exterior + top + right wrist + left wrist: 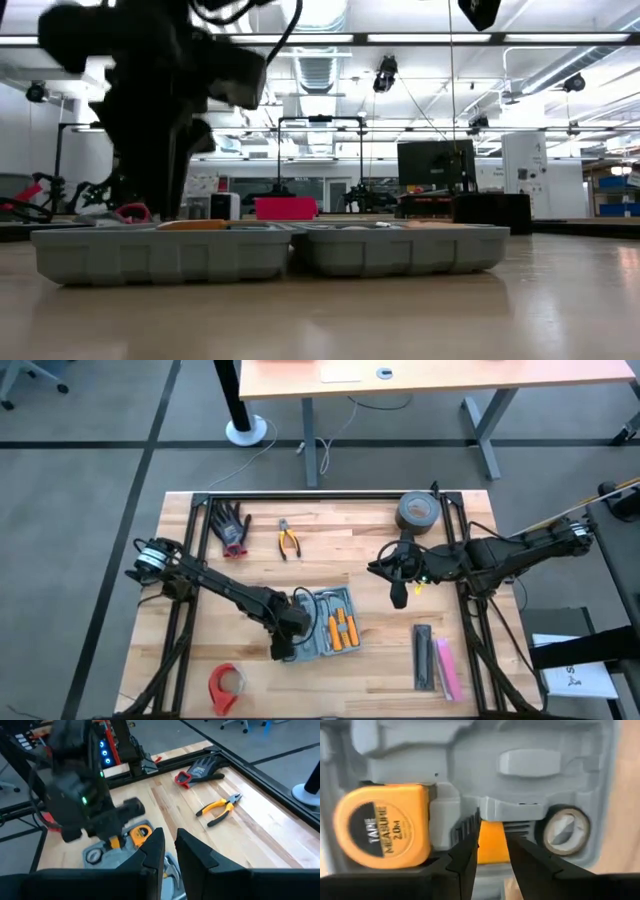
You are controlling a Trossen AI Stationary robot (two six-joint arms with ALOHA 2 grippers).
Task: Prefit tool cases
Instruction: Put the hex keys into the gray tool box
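- Lying open near the worktop's front centre, one tool case holds three orange-handled tools and one tape measure.
- Left gripper fingers pinch an orange piece over the tray; right gripper fingers nearly shut, high over the worktop.
- Around it: one pliers, one glove, two tape rolls.

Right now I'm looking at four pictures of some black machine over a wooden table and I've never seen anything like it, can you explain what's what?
It is a robot with two dark arms, each ending in a two-finger gripper. One picture looks down from above, one looks level across the table, and two come from cameras on the wrists. The left gripper is down at the open tool case. Its fingers sit close around a small yellow piece beside a yellow tape measure; I can't tell whether it grips it. The right gripper is raised and nearly shut; I can't tell whether it holds anything. Also on the table: gloves, pliers, a grey tape roll, a red tape roll, and black and pink bars.
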